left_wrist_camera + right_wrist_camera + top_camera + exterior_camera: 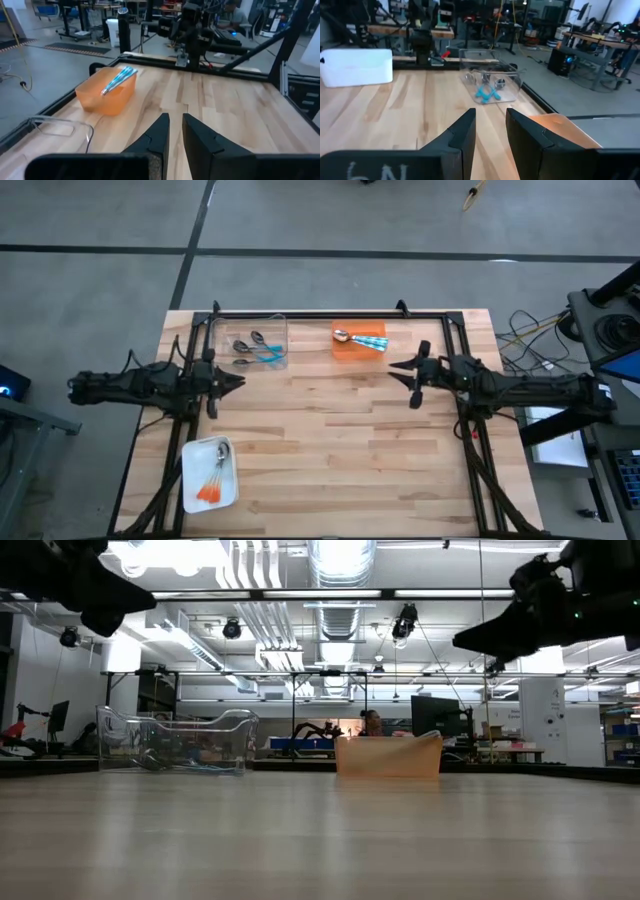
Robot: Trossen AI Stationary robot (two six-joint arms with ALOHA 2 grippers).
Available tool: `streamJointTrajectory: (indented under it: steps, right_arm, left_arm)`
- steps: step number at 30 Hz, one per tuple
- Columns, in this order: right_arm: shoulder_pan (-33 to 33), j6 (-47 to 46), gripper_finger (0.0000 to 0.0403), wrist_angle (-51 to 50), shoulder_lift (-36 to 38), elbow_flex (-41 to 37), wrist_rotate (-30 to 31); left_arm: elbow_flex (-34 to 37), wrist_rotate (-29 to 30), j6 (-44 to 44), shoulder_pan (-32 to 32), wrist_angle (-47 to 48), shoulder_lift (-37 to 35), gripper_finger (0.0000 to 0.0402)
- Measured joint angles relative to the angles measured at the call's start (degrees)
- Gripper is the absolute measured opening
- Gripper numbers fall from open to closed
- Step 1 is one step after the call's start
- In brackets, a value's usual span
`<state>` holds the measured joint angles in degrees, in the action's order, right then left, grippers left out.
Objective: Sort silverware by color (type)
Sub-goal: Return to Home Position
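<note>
Spoons lie in three bins for you: teal-handled spoons [262, 352] in the clear bin [218, 340], light-blue spoons [368, 341] in the orange bin [345, 352], orange-handled spoons [212, 488] in the white bin [195, 465]. Your left gripper [238, 381] and right gripper [393, 365] hover over the wooden table [330, 440], facing each other, well apart, each with its fingers slightly parted and holding nothing.

A robotics lab in an open industrial hall: the wooden bench [330, 430] stands on a grey concrete floor [300, 220]. Exposed ceiling ducts [340, 560] and bright ceiling lights [180, 555] hang overhead. A monitor [432, 717], loose cables [530, 335] and other work tables [600, 36] fill the surroundings.
</note>
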<state>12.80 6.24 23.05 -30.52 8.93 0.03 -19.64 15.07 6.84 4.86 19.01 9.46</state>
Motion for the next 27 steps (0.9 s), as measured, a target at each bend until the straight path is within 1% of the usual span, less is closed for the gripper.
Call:
streamJointTrajectory:
  steps: [7,14,16,23,27]
  right_arm:
    - [0.00,-2.40,0.0098,-0.03,5.32,-3.87,0.07]
    - [0.00,-3.88,0.0098,1.04,9.04,-8.06,0.05]
    - [0.00,-4.69,0.0098,0.90,9.86,-8.22,-0.11]
    - [-0.02,-0.51,0.0095,1.99,10.75,-8.22,-0.38]
    - [0.00,-0.83,0.0095,1.62,10.57,-8.24,-0.07]
  left_arm:
    - [3.49,0.02,1.86,0.00,-0.55,-3.02,0.0035]
    - [7.39,-0.01,2.71,0.00,-2.46,-6.22,0.0035]
    - [8.74,-0.40,2.72,0.00,-3.48,-7.33,0.0035]
    - [12.81,-2.14,2.21,0.00,-4.35,-9.49,0.0035]
    - [14.91,-2.20,0.97,0.00,-8.30,-9.37,0.0035]
